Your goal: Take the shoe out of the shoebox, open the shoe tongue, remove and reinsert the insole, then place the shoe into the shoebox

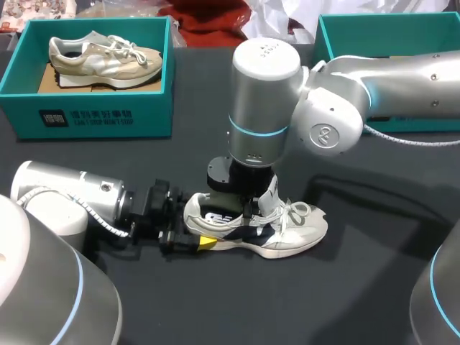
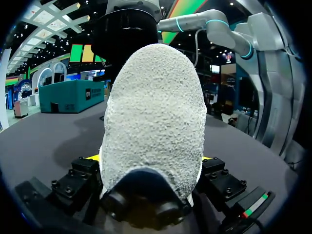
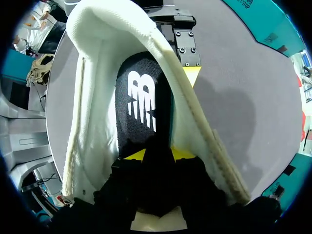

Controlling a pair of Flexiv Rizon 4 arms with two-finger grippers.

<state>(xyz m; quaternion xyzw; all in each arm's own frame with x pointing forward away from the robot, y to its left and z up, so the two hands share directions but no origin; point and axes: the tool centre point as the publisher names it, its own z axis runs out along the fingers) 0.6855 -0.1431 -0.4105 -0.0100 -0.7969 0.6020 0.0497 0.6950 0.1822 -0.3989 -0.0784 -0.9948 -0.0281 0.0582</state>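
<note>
Shoe axis: shoe (image 1: 298,230) lies lengthwise, heel toward my left arm.
Left jaws: clenched on the shoe at the heel.
Right jaws: nearer, above, tips inside at the insole (image 3: 141,100); grip, cannot tell.

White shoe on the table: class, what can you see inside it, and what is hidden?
A black insole lies inside the white shoe, with the right tool dipped into the opening. The toe end is covered.

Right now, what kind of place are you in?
Probably a robot work table for practising with shoes: a teal shoebox holding a beige shoe, and a white shoe out on the dark table.
</note>
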